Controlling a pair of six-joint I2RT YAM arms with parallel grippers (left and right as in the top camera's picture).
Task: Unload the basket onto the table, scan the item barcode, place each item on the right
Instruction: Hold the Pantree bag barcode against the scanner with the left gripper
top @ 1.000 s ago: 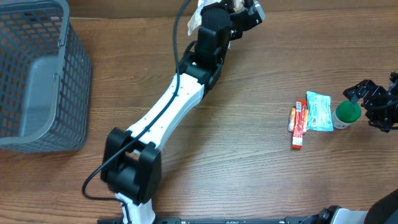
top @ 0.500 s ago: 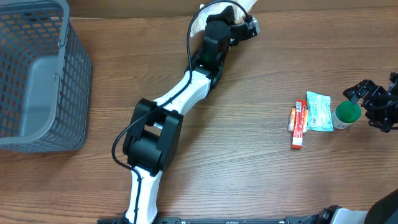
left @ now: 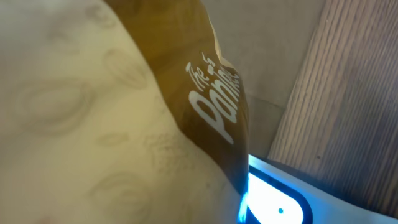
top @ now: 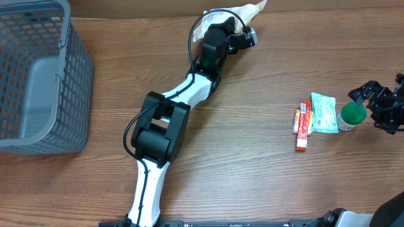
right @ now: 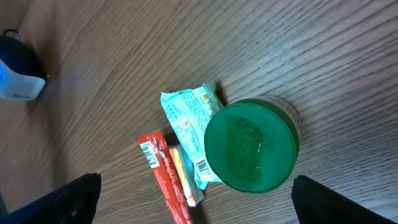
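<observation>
Well, at 9 o'clock on the worktop (top: 252,176) stands a grey mesh basket (top: 38,75). From 6 o'clock the left arm (top: 183,101) stretches up across the wood toward 12 o'clock, where the left claw (top: 245,33) is clamped tight on a tan bag (top: 249,9) at the far edge of the worktop. The left wrist view is nearly filled by that bag, which has white lettering on a darker brown fold. At 5 o'clock in that view a scanner (left: 273,202) with a glowing blue face sits just beneath the bag's lower edge. Over at 3 o'clock lies a cluster of goods. It starts with a small orange packet (top: 295,120) pressed against a longer red stick packet (top: 304,126). Next comes a teal packet (top: 324,113) beside them, and then a green-lidded tub (top: 352,114) touching the teal packet's right edge. The right claw (top: 372,108) hangs at the worktop's right border with its fingers spread wide. It grips nothing, and the tub is just at its 9 o'clock.
</observation>
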